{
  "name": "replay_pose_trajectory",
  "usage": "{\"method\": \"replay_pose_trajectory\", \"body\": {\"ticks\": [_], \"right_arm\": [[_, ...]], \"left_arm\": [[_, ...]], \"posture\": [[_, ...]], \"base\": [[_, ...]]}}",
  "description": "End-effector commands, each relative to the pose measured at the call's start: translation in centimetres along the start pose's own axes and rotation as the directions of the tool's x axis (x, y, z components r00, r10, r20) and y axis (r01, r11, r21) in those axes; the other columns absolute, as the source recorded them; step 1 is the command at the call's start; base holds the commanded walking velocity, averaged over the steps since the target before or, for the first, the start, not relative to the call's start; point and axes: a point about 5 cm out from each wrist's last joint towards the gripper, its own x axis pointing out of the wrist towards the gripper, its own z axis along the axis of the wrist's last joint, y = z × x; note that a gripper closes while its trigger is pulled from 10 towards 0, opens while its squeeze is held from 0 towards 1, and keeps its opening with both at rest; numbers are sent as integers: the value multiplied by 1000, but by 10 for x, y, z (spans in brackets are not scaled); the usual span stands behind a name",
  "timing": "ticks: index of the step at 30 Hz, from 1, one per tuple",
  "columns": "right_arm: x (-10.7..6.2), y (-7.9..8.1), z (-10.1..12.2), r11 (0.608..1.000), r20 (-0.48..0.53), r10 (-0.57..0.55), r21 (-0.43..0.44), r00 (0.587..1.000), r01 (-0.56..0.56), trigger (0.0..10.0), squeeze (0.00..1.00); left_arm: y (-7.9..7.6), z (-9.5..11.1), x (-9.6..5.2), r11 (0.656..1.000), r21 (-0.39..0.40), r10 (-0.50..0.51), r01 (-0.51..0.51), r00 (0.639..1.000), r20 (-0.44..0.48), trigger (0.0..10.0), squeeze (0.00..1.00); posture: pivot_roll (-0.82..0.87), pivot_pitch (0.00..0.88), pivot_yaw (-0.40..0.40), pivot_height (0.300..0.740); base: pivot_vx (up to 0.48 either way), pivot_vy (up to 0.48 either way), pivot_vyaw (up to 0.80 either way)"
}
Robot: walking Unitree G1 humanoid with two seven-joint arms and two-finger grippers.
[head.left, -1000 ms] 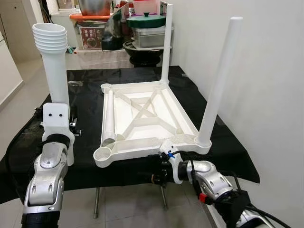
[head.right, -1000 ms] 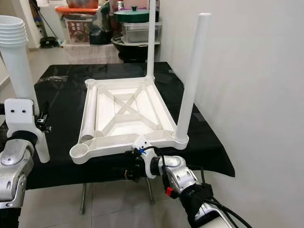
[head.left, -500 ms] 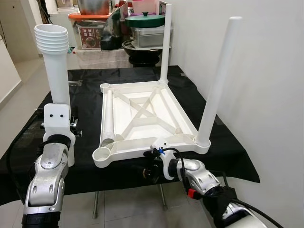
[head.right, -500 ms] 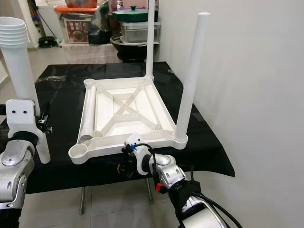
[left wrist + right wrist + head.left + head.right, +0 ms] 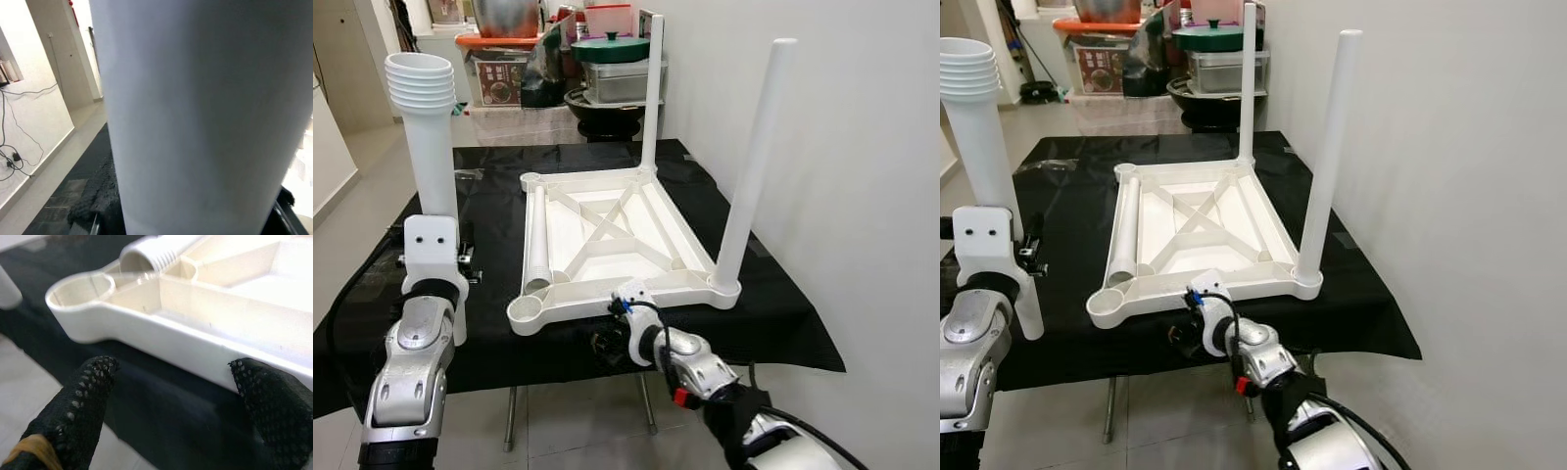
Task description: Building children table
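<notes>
Black cloth covers the work table [image 5: 783,323] beside a plain wall, and at the frame's centre lies the white tabletop [image 5: 617,245], upside down so its corner sockets face up. Two legs [image 5: 754,157] already stand in the right-hand corners; a third leg [image 5: 537,240] lies inside along the left rim. The left gripper [image 5: 431,257], at the left, is clamped on a fourth leg [image 5: 429,137] held upright, still to be turned over for the empty near-left socket [image 5: 525,311]. The right gripper [image 5: 176,382], fingers apart, hovers at the near edge, probably to steady it.
</notes>
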Motion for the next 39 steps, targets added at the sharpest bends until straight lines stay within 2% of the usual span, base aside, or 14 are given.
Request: {"method": "replay_pose_trajectory", "body": {"ticks": [1,2,4,8,11,14,19,20,24,25,27,31,32,39], "right_arm": [[3,1,13,1000,60,-9,-6,998,10,10000,0],[10,12,20,1000,80,2,-21,997,-1,10000,0],[17,19,28,998,95,-17,-52,995,22,10000,0],[18,19,30,998,99,-29,-46,995,33,10000,0],[27,39,45,999,134,36,-24,990,-33,10000,0],[27,39,46,999,146,37,-38,989,-32,10000,0],[16,10,72,994,299,-101,-6,949,108,10000,0],[5,-8,89,984,384,-166,11,908,175,10000,0],[-8,-24,101,973,445,-217,29,869,228,10000,0],[-21,-38,106,961,488,-258,37,834,276,10000,0],[-31,-48,107,950,507,-290,54,812,306,10000,0],[-40,-55,107,941,521,-321,79,791,330,10000,0],[-50,-62,106,926,531,-359,98,768,364,10000,0],[-61,-65,110,909,556,-393,117,733,399,10000,0]], "left_arm": [[-2,-1,-1,1000,6,0,0,1000,-6,10000,0],[-2,-1,-1,1000,4,-1,1,1000,-6,10000,0],[-3,0,-2,1000,3,-1,1,1000,-5,10000,0],[-3,0,-2,1000,3,-1,1,1000,-6,10000,0],[-2,-2,-5,1000,7,6,-6,1000,-11,10000,0],[-1,-1,-5,1000,7,8,-8,1000,-10,10000,0],[1,0,-7,1000,-1,14,-14,1000,-4,10000,0],[-3,2,-8,1000,-21,-16,16,1000,12,10000,0],[-7,7,-8,998,-43,-42,44,998,47,10000,0],[-8,13,-7,998,-24,-51,53,996,78,10000,0],[-7,16,-6,999,-10,-45,46,995,93,10000,0],[-5,19,-4,999,-12,-34,35,994,106,10000,0],[-4,23,-2,999,1,-39,39,991,125,10000,0],[-5,28,0,998,12,-56,55,988,144,10000,0]], "posture": [[92,0,-59,740],[91,0,-60,740],[99,0,-67,740],[99,0,-67,740],[106,0,-78,740],[107,0,-79,740],[101,0,-76,740],[98,0,-74,740],[89,0,-67,740],[86,0,-62,740],[83,0,-58,740],[83,0,-58,740],[77,0,-47,740],[70,0,-34,740]], "base": [[0,0,0],[0,0,0],[0,0,0],[0,0,0],[0,0,0],[0,0,0],[0,0,0],[0,0,0],[0,0,0],[0,0,0],[0,0,0],[0,0,0],[240,0,0],[256,0,0]]}}
